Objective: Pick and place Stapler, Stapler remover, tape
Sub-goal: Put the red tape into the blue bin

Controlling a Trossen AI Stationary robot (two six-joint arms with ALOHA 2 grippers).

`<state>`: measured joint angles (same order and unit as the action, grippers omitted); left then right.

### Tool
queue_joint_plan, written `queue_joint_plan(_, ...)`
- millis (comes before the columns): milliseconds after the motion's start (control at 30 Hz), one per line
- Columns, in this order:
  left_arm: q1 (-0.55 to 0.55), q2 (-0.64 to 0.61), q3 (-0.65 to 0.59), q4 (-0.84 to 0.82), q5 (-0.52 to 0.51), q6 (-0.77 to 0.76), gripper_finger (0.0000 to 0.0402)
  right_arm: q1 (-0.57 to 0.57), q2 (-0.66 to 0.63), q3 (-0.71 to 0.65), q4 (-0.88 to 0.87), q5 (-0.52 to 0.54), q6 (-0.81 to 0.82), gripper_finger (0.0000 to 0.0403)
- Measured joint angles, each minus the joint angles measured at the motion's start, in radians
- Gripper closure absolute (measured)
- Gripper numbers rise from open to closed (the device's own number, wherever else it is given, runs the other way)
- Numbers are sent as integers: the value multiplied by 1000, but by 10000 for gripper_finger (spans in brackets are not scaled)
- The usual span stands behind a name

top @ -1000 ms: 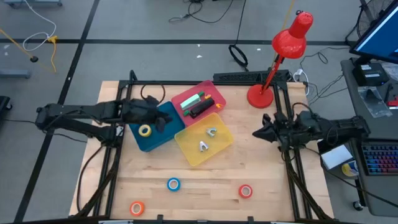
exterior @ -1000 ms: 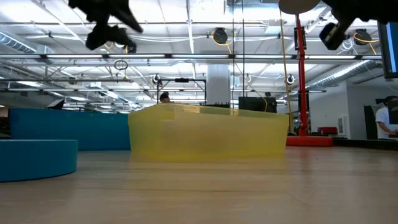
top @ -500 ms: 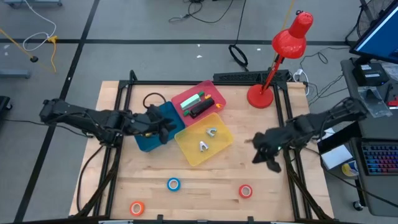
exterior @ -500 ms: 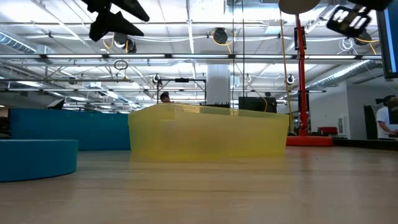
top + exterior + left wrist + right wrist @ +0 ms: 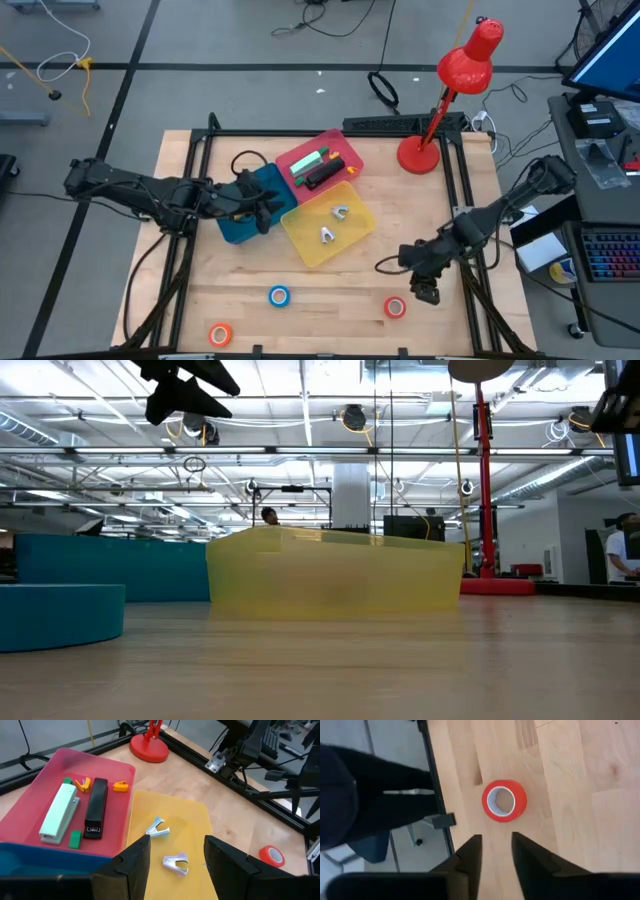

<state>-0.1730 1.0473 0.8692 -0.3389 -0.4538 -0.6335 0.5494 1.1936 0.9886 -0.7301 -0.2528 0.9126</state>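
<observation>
The red tape roll (image 5: 395, 307) (image 5: 504, 801) lies flat on the table near its near right corner. My right gripper (image 5: 425, 290) (image 5: 495, 852) hangs open just above and beside it, pointing down, touching nothing. The blue roll (image 5: 279, 296) and the orange roll (image 5: 221, 335) lie flat near the near edge. The yellow roll is hidden. My left gripper (image 5: 262, 205) (image 5: 175, 865) hovers open over the blue bin (image 5: 240, 225). Two staplers (image 5: 95, 809) lie in the red bin (image 5: 320, 165). Two staple removers (image 5: 175, 862) lie in the yellow bin (image 5: 328, 225).
A red desk lamp (image 5: 440, 95) stands at the table's far right corner. A black frame (image 5: 465, 250) runs along the table's sides. The three bins sit together at the table's middle; the yellow bin (image 5: 335, 575) stands in the middle of the low view. Bare wood lies between the bins and the near edge.
My right gripper has swung from the right edge toward the near edge, dropped and tipped to point down beside the red tape roll. My left gripper has shifted a little toward the right over the blue bin and now covers the yellow roll that showed there.
</observation>
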Motion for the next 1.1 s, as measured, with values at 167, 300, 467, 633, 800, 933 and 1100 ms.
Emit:
queue_joint_plan(167,0,0,0,0,9,22,217,9,54,0,15,22,83,240)
queue_joint_plan(300,0,0,0,-1,16,37,218,9,108,-10,19,17,111,197)
queue_joint_plan(467,-2,0,0,-1,34,53,217,7,155,-63,25,17,181,164)
queue_joint_plan(633,-2,0,0,-2,36,60,218,2,169,-137,119,16,281,154)
queue_joint_plan(800,-2,0,0,-3,52,63,217,3,169,-217,314,13,349,158)
queue_joint_plan(933,-2,0,0,-6,58,63,217,2,168,-268,392,14,397,164)
queue_joint_plan(1100,-2,0,0,-9,62,64,217,2,168,-294,419,15,412,173)
